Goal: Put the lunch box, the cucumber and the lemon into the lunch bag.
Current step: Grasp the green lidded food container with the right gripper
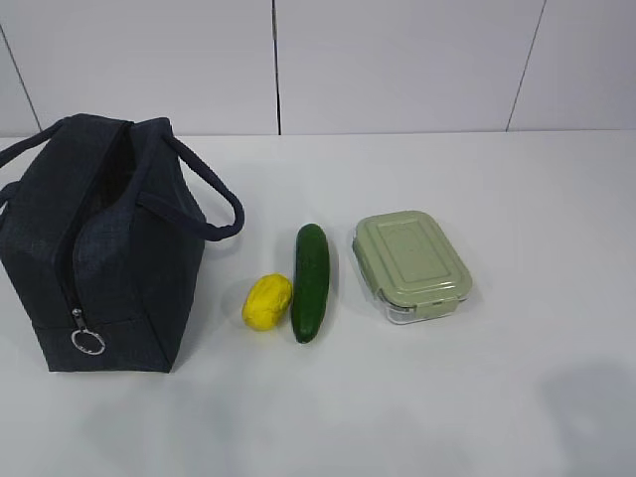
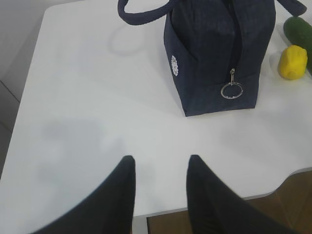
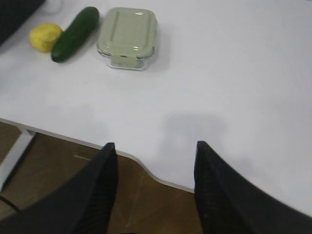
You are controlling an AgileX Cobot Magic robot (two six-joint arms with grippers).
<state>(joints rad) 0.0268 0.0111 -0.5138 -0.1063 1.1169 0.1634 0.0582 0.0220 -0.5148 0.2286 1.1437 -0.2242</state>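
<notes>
I see my left end effector (image 2: 158, 163) spread and empty over the worktop (image 2: 87, 112); the lunch bag (image 2: 219, 53) stands ahead of it, slightly right. My right end effector (image 3: 155, 148) is spread too, with lunch box (image 3: 127, 36), cucumber (image 3: 75, 33) and lemon (image 3: 45, 37) ahead to its left.

The lunch bag (image 1: 104, 243) is dark navy fabric with a faint woven texture, a small round white logo (image 2: 174, 65) on one side and a silver ring pull (image 2: 231, 90) on its zipper. The lemon (image 1: 266, 301) is bright yellow, the cucumber (image 1: 311, 281) a smooth dark green. The lunch box (image 1: 411, 265) is clear with a pale sage-green lid. The counter (image 1: 497, 397) is plain white. Both claws' fingers (image 2: 122, 195) look matte black.
</notes>
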